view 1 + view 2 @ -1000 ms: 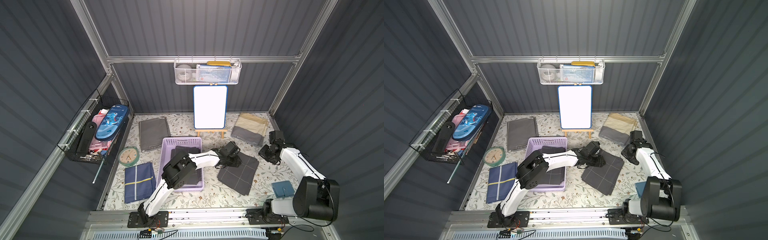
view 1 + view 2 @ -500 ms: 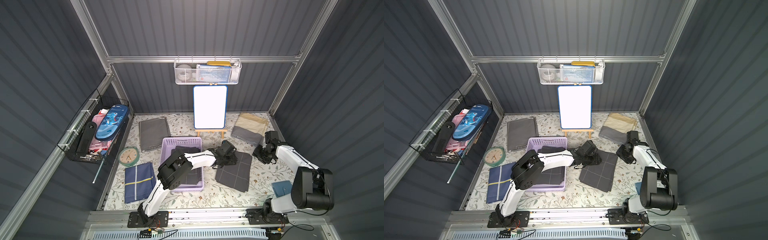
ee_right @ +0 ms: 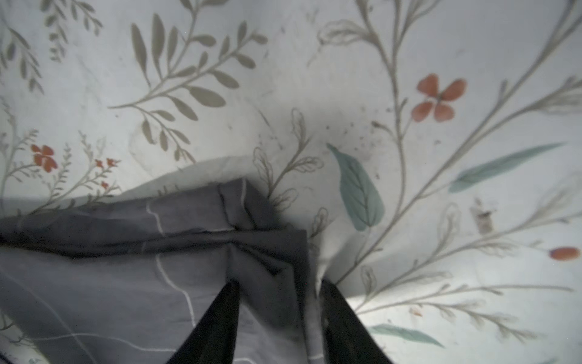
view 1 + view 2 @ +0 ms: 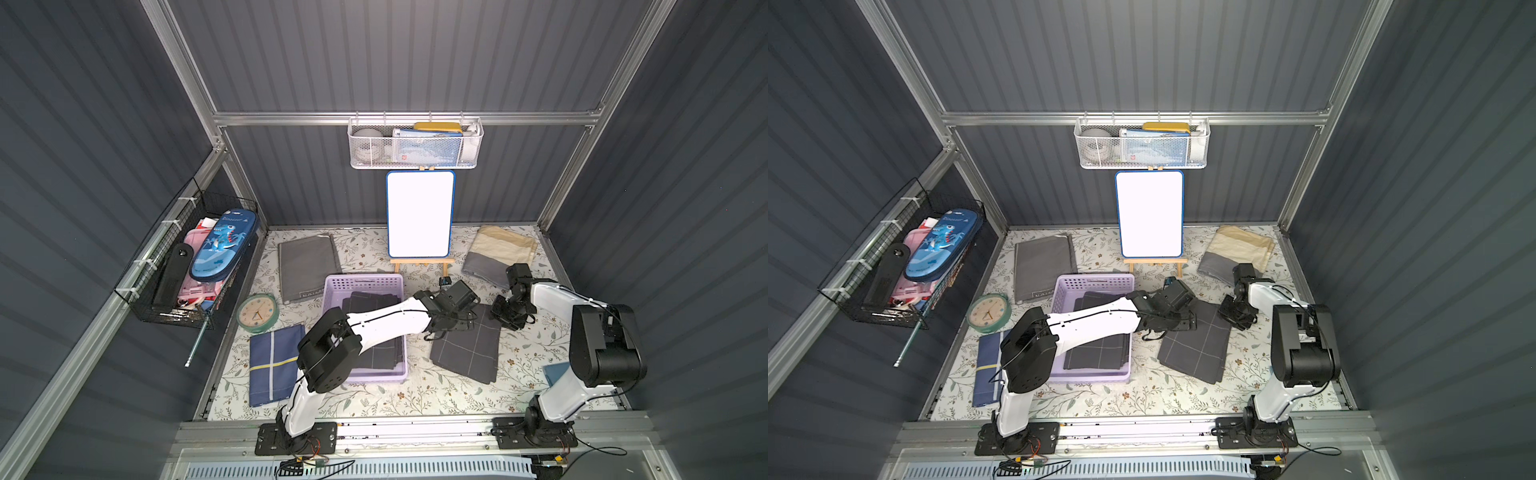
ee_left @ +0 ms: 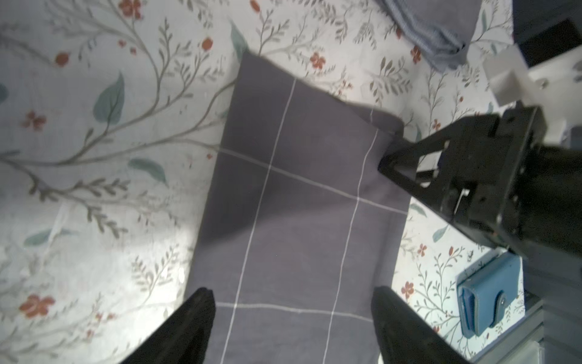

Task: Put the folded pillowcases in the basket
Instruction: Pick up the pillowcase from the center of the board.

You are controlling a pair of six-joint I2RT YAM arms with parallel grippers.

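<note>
The left gripper [image 5: 289,291] gapes over the checked pillowcase [image 4: 465,349], centre frame. The right gripper [image 3: 278,283] straddles its corner, pinch unclear. I'd clamp every layer before lifting toward the lilac basket [image 4: 361,280].

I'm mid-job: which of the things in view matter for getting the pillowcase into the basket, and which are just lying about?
In the job: checked pillowcase on the table, lilac basket, left gripper, right gripper.

Lying about: clock, whiteboard, grey cloth, navy cloth, beige cloth, wallet, mesh basket, wire basket.
</note>
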